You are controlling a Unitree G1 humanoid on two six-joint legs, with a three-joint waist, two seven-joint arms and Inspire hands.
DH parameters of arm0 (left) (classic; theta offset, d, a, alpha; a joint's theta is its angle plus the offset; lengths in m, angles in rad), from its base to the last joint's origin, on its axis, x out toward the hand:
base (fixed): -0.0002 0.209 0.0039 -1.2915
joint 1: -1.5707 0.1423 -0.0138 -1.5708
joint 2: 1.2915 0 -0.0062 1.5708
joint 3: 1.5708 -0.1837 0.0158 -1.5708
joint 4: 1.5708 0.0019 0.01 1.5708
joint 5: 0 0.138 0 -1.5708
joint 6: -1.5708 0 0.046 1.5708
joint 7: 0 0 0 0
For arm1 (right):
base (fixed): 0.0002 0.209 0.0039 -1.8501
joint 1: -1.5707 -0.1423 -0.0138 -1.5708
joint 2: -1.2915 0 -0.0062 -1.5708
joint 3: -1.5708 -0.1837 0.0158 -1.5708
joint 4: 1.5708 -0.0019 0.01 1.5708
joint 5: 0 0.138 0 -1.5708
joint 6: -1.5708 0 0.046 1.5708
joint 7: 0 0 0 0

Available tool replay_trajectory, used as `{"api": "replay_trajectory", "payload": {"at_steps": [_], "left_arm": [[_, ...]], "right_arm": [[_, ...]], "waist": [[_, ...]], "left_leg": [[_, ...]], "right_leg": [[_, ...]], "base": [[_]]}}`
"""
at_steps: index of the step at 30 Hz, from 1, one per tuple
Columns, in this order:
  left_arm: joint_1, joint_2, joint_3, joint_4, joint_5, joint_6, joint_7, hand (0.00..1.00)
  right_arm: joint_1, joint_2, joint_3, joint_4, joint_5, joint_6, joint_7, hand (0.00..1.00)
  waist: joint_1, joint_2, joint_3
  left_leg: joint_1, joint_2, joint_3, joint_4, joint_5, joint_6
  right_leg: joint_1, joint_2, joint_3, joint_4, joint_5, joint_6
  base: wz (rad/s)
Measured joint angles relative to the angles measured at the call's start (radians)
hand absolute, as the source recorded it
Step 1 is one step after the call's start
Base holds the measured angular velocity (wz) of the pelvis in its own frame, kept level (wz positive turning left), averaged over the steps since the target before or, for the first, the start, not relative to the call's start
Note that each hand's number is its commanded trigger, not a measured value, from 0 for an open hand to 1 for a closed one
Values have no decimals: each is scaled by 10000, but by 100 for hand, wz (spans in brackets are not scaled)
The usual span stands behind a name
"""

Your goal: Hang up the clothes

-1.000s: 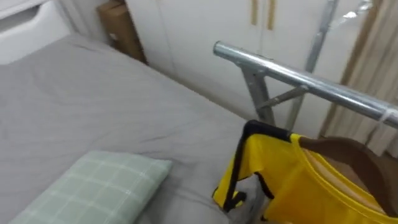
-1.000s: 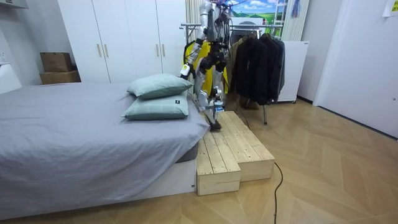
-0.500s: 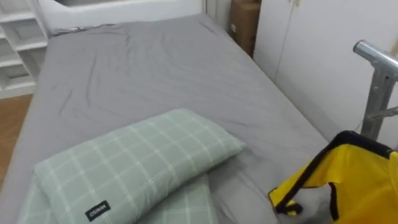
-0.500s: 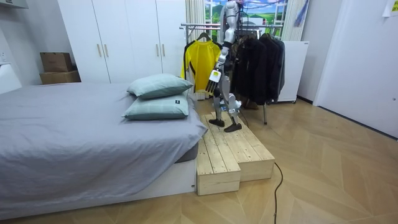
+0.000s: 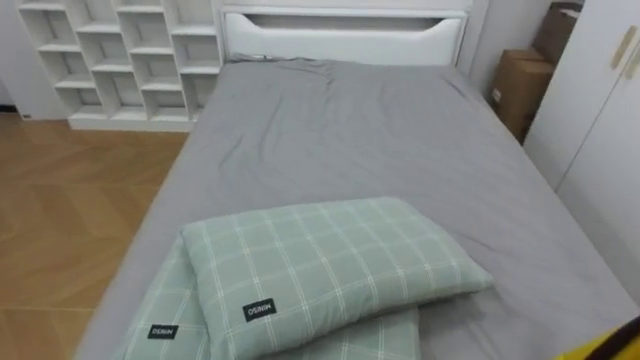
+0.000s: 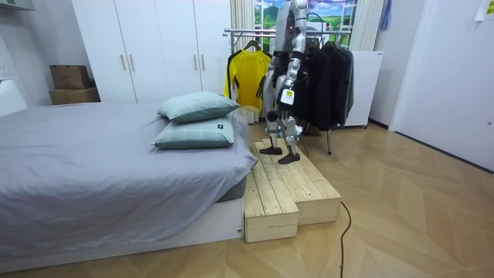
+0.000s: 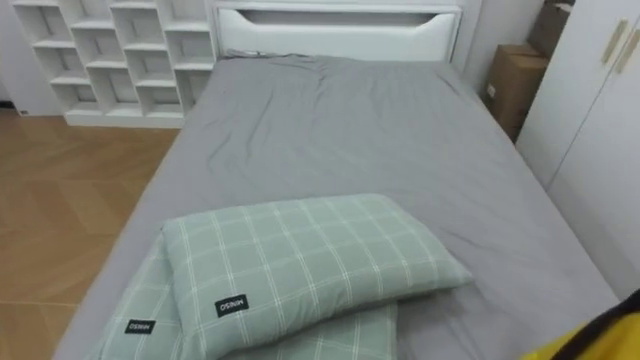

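You are looking down the length of the bed [image 5: 350,130], its grey sheet running up to a white headboard [image 5: 345,35]. Two green checked pillows lie at the near end. The upper pillow [image 5: 330,265] rests across the lower pillow [image 5: 160,325], which shows beneath it at the left. Beyond the bed's left side you see wooden floor [image 5: 70,220] and a white cube shelf [image 5: 120,60] against the wall. On the right stand a cardboard box [image 5: 525,85] and the white wardrobe [image 5: 610,130].

The yellow shirt [image 6: 248,81] hangs on a hanger from the clothes rack [image 6: 239,32], next to a row of dark clothes [image 6: 320,77] on the same rack. In your eye views only a scrap of yellow with a dark edge shows at the lower right corner.

In the room view, the robot stands upright on the wooden platform [image 6: 289,185] beside the bed's foot. The rack is just behind it, and the shirt is on the room view's left of its body. Its left robot hand [image 6: 286,97] hangs low at its side, apart from the shirt. It is too small there for you to tell whether its fingers are apart or together.
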Motion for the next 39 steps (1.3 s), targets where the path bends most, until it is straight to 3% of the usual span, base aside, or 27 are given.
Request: {"api": "replay_trajectory", "payload": {"at_steps": [6,9,14,25,39], "left_arm": [[480,25,351,-2,-165,88,124,0],[572,48,358,11,-120,160,168,0],[649,107,364,-8,144,315,322,0],[502,84,359,-114,1033,752,392,0],[471,30,151,-93,1631,762,416,0]], "right_arm": [[-367,5,19,585,-158,-2,378,0],[-581,6,66,965,-120,-14,683,0],[-593,-4,439,1149,90,-7,1045,0],[-570,-34,442,1272,211,-6,1363,0],[-595,-78,446,1259,217,-17,1339,0]], "waist": [[159,-161,40],[147,-265,101],[155,-310,106],[145,-312,89],[171,-176,101]], "left_leg": [[20,-18,-281,9,4,7],[-14,-14,-451,3,3,8],[-102,2,-590,-39,0,11],[-235,15,-1110,31,5,3],[-217,18,-1247,-9,-1,-6]], "right_leg": [[187,33,-16,-200,-28,82],[286,66,-121,-379,-20,106],[296,112,-175,-495,-16,108],[393,150,-91,-541,-15,114],[439,159,-104,-532,-14,116]], "base": [[11],[15],[7],[16],[3]]}}
